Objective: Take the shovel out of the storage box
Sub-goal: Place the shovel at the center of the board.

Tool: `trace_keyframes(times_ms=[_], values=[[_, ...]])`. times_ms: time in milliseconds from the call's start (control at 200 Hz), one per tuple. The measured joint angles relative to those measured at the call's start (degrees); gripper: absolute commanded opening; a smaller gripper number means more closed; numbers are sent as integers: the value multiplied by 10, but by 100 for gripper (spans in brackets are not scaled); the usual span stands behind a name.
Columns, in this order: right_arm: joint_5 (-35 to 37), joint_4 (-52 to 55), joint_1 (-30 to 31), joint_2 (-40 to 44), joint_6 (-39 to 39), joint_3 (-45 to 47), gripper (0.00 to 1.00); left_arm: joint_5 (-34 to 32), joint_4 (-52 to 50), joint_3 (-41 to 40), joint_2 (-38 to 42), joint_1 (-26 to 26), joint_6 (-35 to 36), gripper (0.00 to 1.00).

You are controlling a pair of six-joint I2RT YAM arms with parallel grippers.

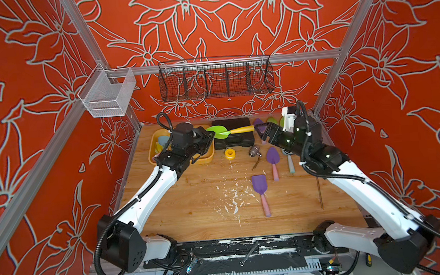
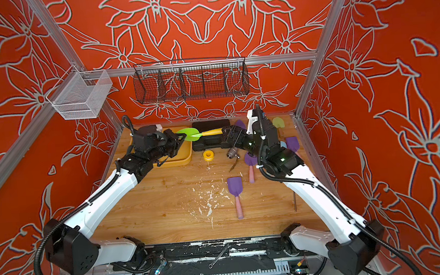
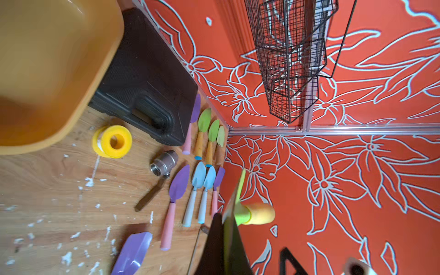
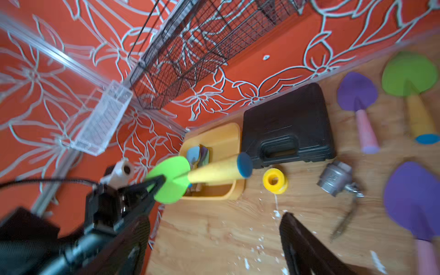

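Presently, over the tabletop [image 1: 191,199] and just beside the storage box [image 1: 206,159], the shovel [image 1: 224,132] is held aloft by its green blade in the closed left claw [image 1: 212,136]. Its long axis is pointed handle-first at the open right claw [image 1: 259,134], which is nearer.

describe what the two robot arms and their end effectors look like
Both the left arm and right arm have glossy white link shells, black joint housings and black ribbed cable conduit fastened with white ties. Small green lights glow on the right arm's joints. The left end effector and right end effector are black, with flat triangular open-framed fingers.
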State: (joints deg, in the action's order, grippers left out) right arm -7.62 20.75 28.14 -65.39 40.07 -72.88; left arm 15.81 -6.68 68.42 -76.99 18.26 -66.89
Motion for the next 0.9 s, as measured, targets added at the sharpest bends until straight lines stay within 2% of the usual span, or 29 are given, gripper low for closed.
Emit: trace_keyframes(times_ms=[100,245,385,575,656,751,776,816,881,901], values=[[-54,147,-3,-30,-132,-104,84,80,-83,59,-16,-37,97,0],[-123,312,0,-134,-297,-231,82,200,-200,156,-64,-40,242,0],[-158,383,11,-217,-386,-237,80,269,-293,199,-111,-38,338,0],[-168,396,43,-246,-434,-221,72,302,-342,228,-148,-37,386,0],[-168,380,54,-246,-439,-209,60,311,-346,239,-151,-37,393,0],[-168,363,58,-247,-443,-192,36,320,-347,250,-151,-36,399,0],[-170,358,59,-247,-440,-188,25,321,-346,250,-151,-36,400,0],[-174,350,62,-247,-440,-182,14,319,-344,250,-153,-35,401,0],[-178,340,70,-247,-436,-173,0,321,-337,250,-161,-36,405,0],[-176,338,73,-246,-431,-169,0,322,-340,250,-163,-36,406,0]])
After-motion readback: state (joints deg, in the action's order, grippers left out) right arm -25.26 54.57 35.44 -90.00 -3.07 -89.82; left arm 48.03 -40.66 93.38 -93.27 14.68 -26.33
